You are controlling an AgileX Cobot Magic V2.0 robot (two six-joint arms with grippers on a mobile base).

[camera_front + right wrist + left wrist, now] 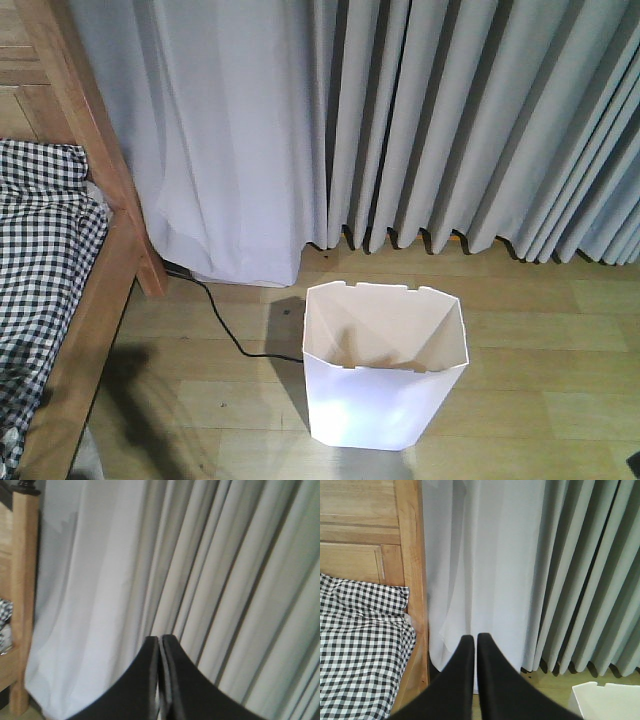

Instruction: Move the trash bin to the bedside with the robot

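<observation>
On the wooden floor [540,330] beside the bed, the white trash bin [385,385] stands upright and open-topped, its angular rim showing a cream inside, just in front of the pleated grey curtains [420,120]. A black cable [225,325] runs along the floor from under the curtain toward the bin's left side. Well to the left, apart from the bin, the light wooden bed frame [95,270] carries black-and-white checked bedding [40,250]. Seen from the wrists, the left hand [472,639] has its black fingers pressed together, holding nothing, with a corner of the bin at lower right; the right hand [160,640] is likewise pressed together and empty, facing the curtains.
</observation>
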